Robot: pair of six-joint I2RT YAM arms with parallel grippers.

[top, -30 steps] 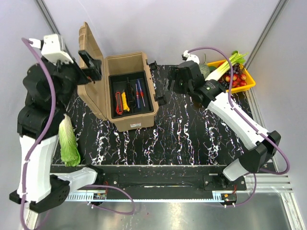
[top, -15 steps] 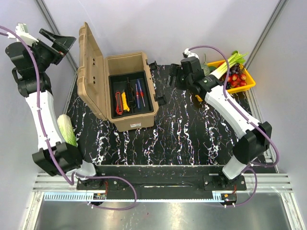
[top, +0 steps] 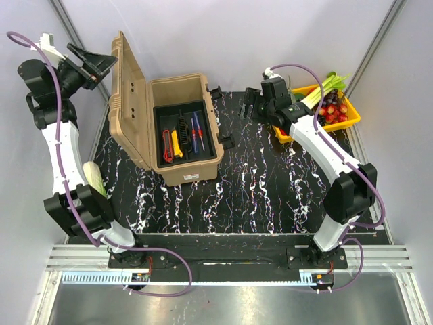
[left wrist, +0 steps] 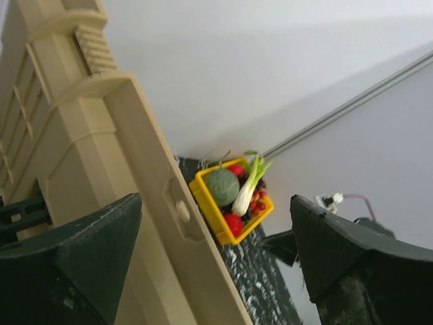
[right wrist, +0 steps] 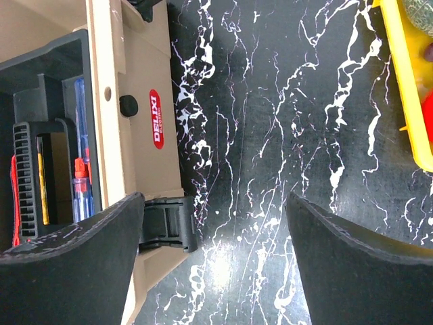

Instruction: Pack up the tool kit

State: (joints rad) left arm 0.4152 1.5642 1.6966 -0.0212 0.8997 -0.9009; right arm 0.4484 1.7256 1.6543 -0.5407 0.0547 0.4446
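Left fingers (left wrist: 81,257) and right fingers (right wrist: 74,264) both spread, holding nothing. On the black marbled desk (top: 264,193), back left, stands the open tan hard-plastic toolbox (top: 184,170); left fingers hover behind its raised ribbed lid (top: 128,101). A hard shove might trap the black side latch (right wrist: 166,227).

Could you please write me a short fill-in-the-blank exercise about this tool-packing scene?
1. The lid of the toolbox is ___.
2. The screwdrivers lie inside the toolbox in its black inner ___.
3. The left gripper and the right gripper each hold ___.
4. The tray of vegetables is ___ in colour.

Missing words: open; tray; nothing; yellow.
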